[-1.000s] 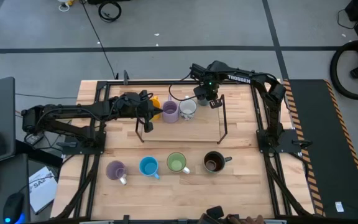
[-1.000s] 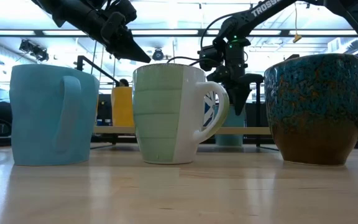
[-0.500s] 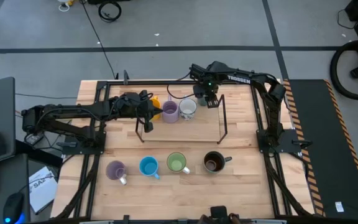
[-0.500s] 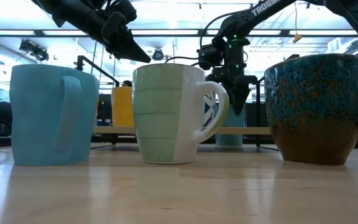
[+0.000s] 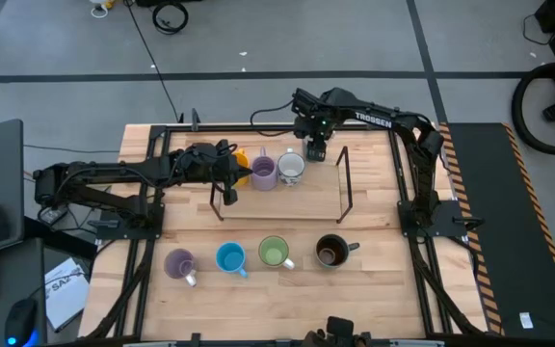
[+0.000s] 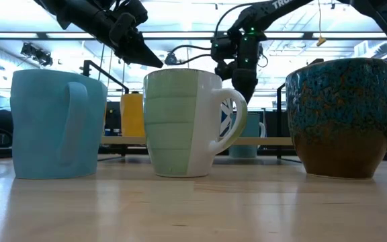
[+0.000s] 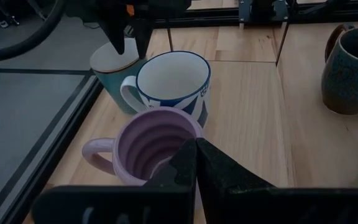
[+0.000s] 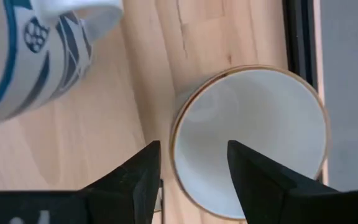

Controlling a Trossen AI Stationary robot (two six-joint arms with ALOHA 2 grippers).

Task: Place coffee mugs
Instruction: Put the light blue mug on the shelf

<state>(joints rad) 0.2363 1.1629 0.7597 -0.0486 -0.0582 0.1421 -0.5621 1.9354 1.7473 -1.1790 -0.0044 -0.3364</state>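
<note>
Right gripper: it hangs directly above the pale white-teal mug near the table's far edge; fingers spread, nothing between them.
Left gripper: fingers pressed together, holding nothing, just over the purple mug.
Back row: orange mug, purple mug, white patterned mug, then the pale one, close together.
Front row: lavender mug, bright blue mug, light green mug and dark brown-black mug, along the near edge.
Risk: the pale mug stands just beside the patterned mug and the black wire frame; I think a low or sideways move may knock either one.
</note>
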